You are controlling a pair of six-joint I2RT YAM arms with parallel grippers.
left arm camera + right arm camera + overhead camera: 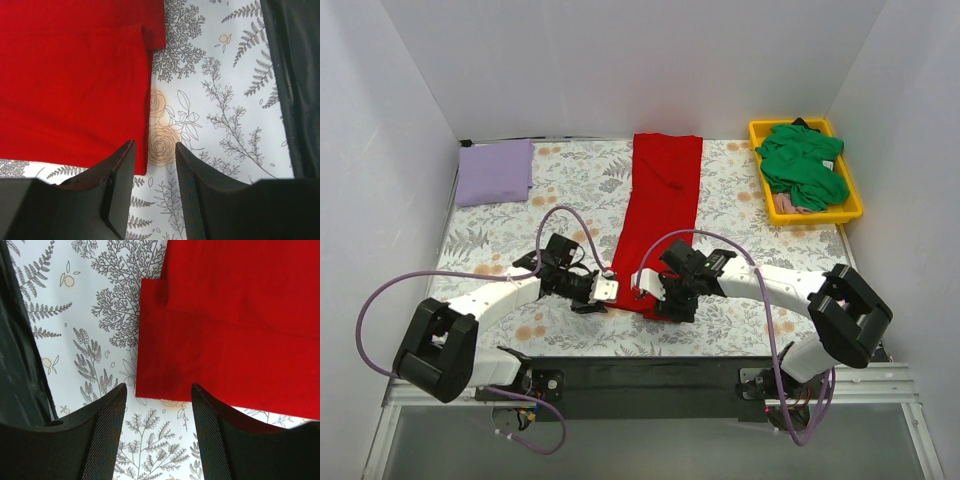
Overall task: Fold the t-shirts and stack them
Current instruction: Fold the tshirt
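Black left fingers (120, 175) are sitting closest in the left wrist view. They are standing apart and holding nothing. One of them is hanging over the near edge of the bright red soft t-shirt (75, 85). The gap between them is showing a pale orange flower on the white flowery cloth (225, 100), just beside that edge.

Black right fingers (111, 415) are also standing apart in the right wrist view, and they are gripping nothing. A near corner of the red t-shirt is lying in the gap between them.

From above, both arms are reaching in toward the middle of the counter (480, 250). The two sets of fingers are sitting close together at the near end of the red t-shirt. That t-shirt is lying flat as a long narrow strip, running from the near middle to the far edge.

Far off to the left, the pale purple folded t-shirt (495, 172) is lying flat in the far corner, well apart from the red one. Over in the far right corner, the yellow plastic tray (757, 135) is holding the green crumpled t-shirt (805, 165). Something pinkish is peeking out under the green t-shirt, but it is too small to tell what it is
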